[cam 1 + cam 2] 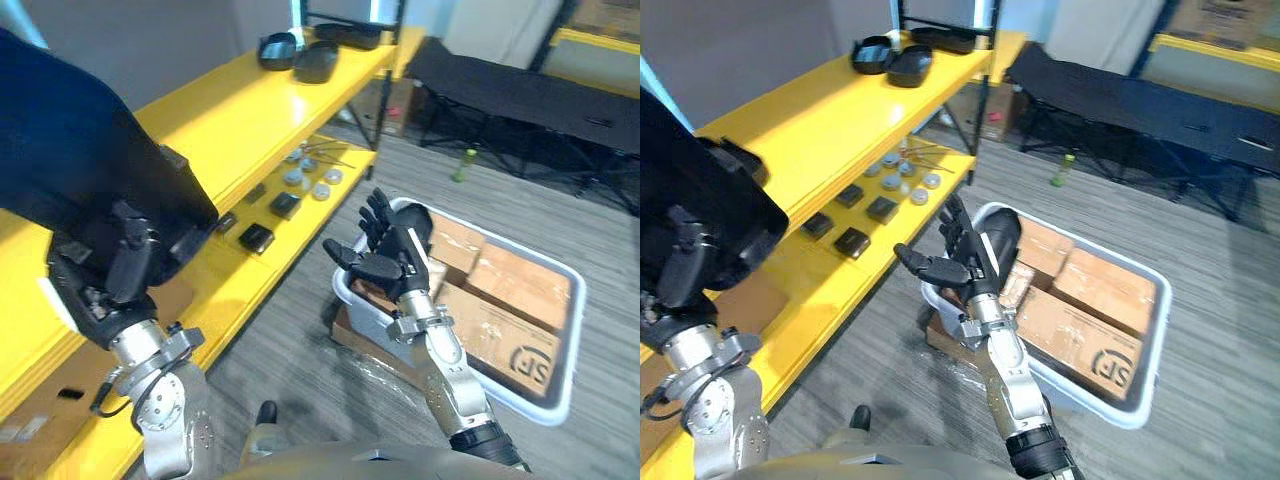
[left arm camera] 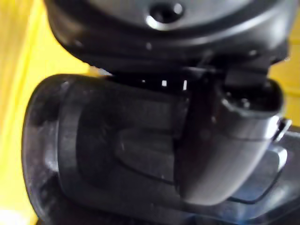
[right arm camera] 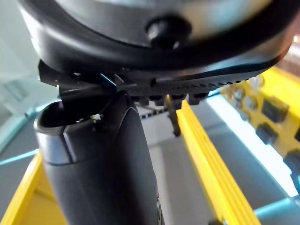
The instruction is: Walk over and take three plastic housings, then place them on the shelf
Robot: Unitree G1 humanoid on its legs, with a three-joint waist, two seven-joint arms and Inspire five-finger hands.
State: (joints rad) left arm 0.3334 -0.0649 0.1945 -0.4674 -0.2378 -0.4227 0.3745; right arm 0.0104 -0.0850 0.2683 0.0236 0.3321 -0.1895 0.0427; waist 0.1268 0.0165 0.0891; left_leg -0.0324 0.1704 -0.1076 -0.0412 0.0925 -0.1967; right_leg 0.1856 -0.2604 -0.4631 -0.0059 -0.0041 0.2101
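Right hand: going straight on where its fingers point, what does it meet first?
Likely the yellow shelf, at its lower level. The open right hand points toward it across the floor, though depth is unclear.

Bright light from the far end; pale glare on the yellow shelf (image 1: 255, 105); soft shade beneath it

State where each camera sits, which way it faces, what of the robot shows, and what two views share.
Left eye view: on the head, looking down at the yellow shelf and white bin; left robot hand and right robot hand show.
Right eye view: beside it, same scene.
Left wrist view: on that wrist, along the left robot hand's thumb, curled on a plastic housing.
Right wrist view: on that wrist, along the open right robot hand toward the shelf.
Shared: both eye views show housings atop the shelf.
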